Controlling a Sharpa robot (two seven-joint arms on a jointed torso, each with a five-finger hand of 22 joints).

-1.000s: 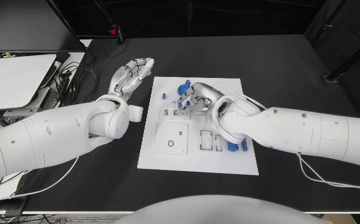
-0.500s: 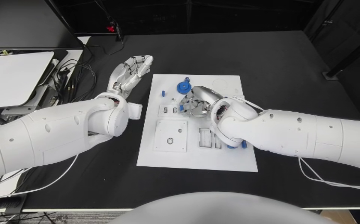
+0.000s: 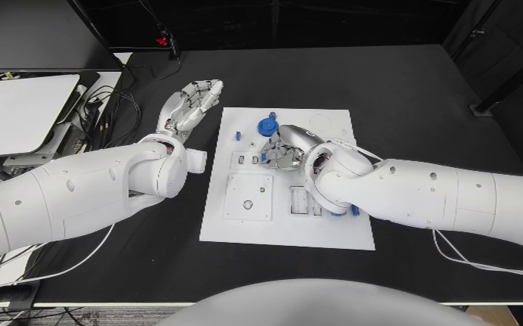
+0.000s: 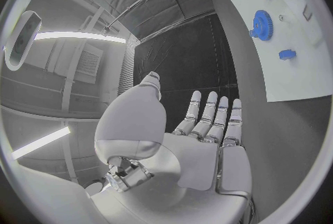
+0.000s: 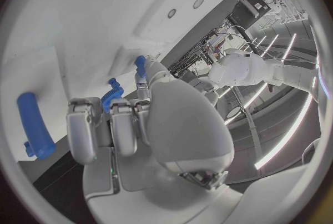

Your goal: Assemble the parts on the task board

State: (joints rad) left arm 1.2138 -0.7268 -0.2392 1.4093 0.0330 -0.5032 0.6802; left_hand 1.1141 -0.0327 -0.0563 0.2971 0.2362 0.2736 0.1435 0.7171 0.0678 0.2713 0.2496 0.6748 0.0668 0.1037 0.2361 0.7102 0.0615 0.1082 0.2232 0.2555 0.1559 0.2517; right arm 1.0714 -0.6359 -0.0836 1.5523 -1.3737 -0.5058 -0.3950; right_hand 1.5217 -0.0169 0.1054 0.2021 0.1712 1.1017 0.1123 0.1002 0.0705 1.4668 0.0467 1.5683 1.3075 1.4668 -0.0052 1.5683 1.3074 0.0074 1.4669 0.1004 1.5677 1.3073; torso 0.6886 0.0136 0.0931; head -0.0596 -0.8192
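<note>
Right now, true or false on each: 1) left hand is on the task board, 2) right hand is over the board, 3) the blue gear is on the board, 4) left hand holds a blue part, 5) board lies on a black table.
1) False. The left hand is over the black table, beside the task board, not on it.
2) True. The right hand is over the board's upper middle.
3) True. The blue gear lies near the board's far edge.
4) False. The left hand holds nothing; its fingers are spread.
5) True.
</note>
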